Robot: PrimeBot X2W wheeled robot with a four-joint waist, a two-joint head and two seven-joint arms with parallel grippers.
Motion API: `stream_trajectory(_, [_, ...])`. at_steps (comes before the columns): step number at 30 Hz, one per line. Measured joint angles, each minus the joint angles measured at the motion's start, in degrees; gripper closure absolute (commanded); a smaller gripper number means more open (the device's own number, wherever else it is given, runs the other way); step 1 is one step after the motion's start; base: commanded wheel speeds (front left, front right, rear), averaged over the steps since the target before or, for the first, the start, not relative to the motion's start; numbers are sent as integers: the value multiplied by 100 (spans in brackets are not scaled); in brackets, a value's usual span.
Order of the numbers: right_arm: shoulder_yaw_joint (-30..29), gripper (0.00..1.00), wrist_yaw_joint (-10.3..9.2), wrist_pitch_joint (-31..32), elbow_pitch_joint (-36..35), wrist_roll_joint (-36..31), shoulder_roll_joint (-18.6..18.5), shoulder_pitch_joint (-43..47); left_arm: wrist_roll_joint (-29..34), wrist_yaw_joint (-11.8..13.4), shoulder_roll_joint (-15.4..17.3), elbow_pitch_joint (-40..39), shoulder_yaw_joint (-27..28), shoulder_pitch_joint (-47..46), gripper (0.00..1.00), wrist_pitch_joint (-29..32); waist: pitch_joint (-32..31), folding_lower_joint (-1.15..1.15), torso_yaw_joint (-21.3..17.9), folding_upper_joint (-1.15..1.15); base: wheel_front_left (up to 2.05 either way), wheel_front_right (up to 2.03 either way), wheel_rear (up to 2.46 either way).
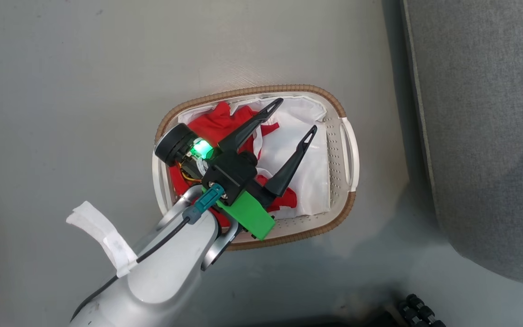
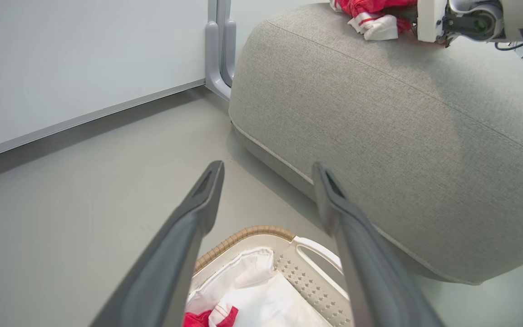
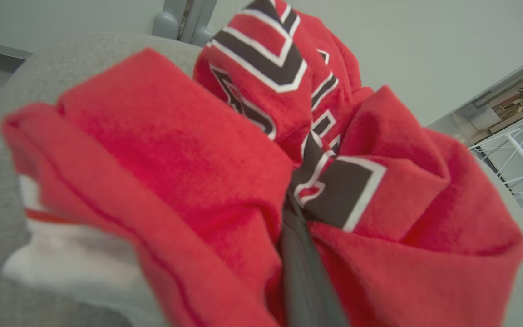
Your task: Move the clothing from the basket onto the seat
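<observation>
Over basket [image 1: 334, 154], L pincer [image 1: 297, 114] spread above liner [image 1: 307, 168]; R pincer [image 3: 295, 206] clenched on clothing [image 3: 175, 181] atop seat [image 2: 379, 136].

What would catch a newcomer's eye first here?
The left hand, fingers spread wide, hangs over the basket, where red clothing lies on the white liner. Over on the grey seat, the right hand is shut on a lettered red garment.
</observation>
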Motion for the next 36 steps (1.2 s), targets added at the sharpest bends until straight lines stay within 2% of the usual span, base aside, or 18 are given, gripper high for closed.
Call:
stream_trajectory(1, [-12, 73, 0, -12, -16, -31, 33, 16, -1, 0, -2, 10, 5, 0, 0, 0, -8, 0, -23, 0, 0, 0, 0])
stream_trajectory(2, [-11, 23, 0, -14, -37, -46, 62, 41, -2, 1, -3, 18, 9, 0, 0, 0, -20, 0, -41, 0, 0, 0, 0])
stream_trajectory(3, [10, 0, 0, -14, -102, -51, 121, 90, -2, 0, -1, 30, 8, 0, 0, 0, -44, 0, -66, 0, 0, 0, 0])
stream_trajectory(15, [710, 0, 1, -15, -921, 617, 594, 1298, -109, 0, 47, 198, 185, 118, 0, 0, -526, 0, -324, 0, 0, 0, 0])
stream_trajectory(23, [1089, 0, 0, -14, -1300, 1067, 644, 1884, -207, 0, -23, 268, 482, 415, 0, 0, -1049, 0, -393, 0, 0, 0, 0])
stream_trajectory(30, [1382, 0, 1, -15, -1684, 1324, 661, 1885, -255, 0, -137, 302, 1012, 751, 0, 0, -1625, -1, -346, 0, 0, 0, 0])
stream_trajectory(36, [1466, 0, 0, -15, -1887, 1678, 929, 1909, -230, 5, -244, 341, 1669, 1209, 0, 0, -2154, -1, -233, 0, 0, 0, 0])
